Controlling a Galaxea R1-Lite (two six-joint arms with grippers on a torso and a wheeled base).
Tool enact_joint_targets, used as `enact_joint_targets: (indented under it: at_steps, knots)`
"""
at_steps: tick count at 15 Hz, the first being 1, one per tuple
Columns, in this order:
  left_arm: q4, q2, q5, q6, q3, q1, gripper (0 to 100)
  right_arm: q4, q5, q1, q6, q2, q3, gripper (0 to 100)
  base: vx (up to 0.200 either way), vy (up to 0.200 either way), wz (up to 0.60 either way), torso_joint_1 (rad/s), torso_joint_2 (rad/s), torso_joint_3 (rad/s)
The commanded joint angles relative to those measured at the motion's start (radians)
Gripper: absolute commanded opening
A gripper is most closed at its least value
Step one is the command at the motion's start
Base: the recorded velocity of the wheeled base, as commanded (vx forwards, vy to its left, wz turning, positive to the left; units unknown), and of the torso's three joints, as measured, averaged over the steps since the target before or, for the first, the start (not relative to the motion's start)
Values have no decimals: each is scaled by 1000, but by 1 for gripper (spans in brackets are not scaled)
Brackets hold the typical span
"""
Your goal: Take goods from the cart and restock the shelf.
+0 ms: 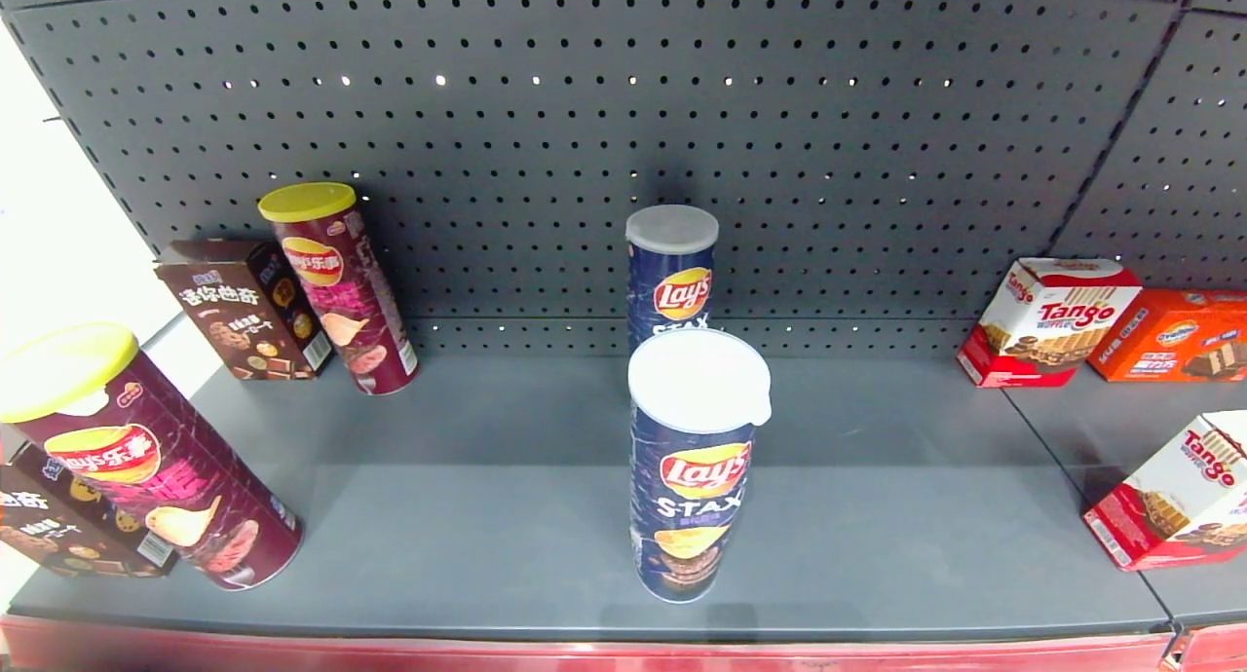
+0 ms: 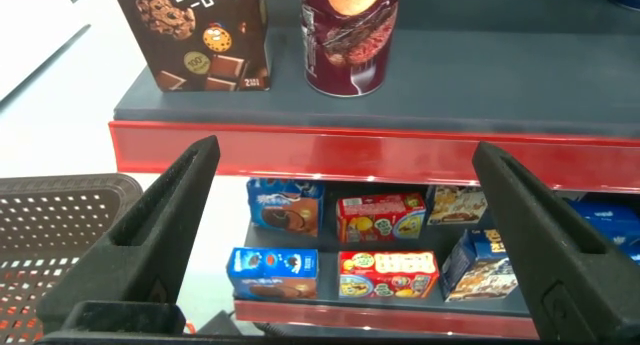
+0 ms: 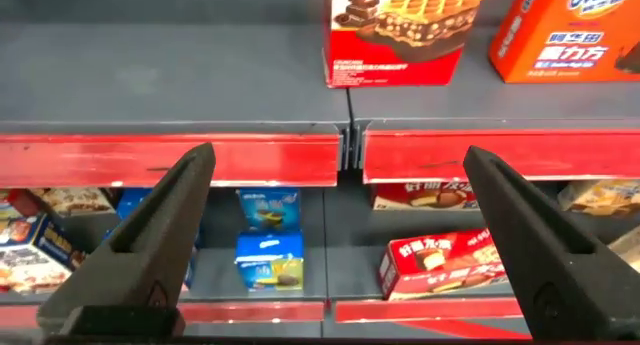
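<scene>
On the shelf, upright at mid-front, a blue can with a white lid; a second blue can right behind, by the pegboard. To the left, two maroon cans with yellow lids and brown boxes; to the right, wafer boxes and an orange box. Near the left gripper, part of the mesh cart. Left gripper spread wide, holding nothing; right gripper likewise wide and empty, facing the shelf's red front edge. Cans probably light, stiff and smooth-sided, apt to tip or roll; best taken round the mid-body, not the lid. Boxes light, crushable; best pinched across the narrow faces. Printed logos and text on every pack, left unread.
</scene>
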Motion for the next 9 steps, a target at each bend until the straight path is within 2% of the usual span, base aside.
enact_joint_targets:
  at_steps: [1, 9]
  knots:
    - [0, 1, -2, 4, 0, 1, 100, 2, 1, -3, 0, -16, 0, 100, 0, 0, 0, 0, 0, 0]
    - [0, 1, -1, 2, 0, 1, 100, -1, 13, -3, -4, -16, 0, 100, 0, 0, 0, 0, 0, 0]
